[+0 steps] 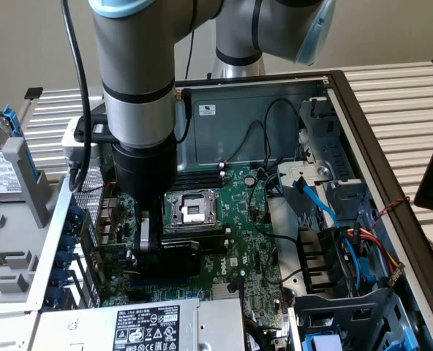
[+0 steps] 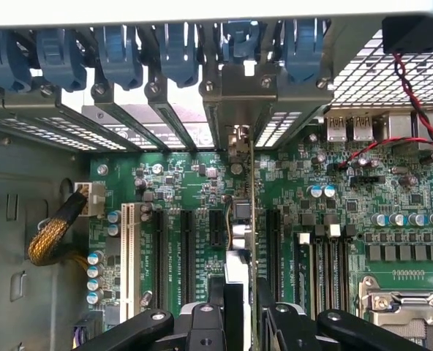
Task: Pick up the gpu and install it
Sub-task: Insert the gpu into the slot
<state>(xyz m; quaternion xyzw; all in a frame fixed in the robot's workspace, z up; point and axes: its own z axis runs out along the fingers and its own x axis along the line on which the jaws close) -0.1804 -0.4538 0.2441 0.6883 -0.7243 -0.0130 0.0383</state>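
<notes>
The end effector [image 2: 240, 311] pinches the gpu [image 2: 243, 219] edge-on, upright over a motherboard [image 2: 392, 219] slot, its bracket just ahead meeting the case's rear opening.

Large green motherboard [image 2: 202, 183] as landmark: thin green gpu card [image 2: 251, 219] stands edge-on over it, black expansion slots [image 2: 160, 256] bare beside the card. Blue plastic retention clips [image 2: 121, 55] and silver slot brackets [image 2: 172, 117] wall its rear edge; red-black twisted wire [image 2: 414, 95] crosses above its port corner.
</notes>
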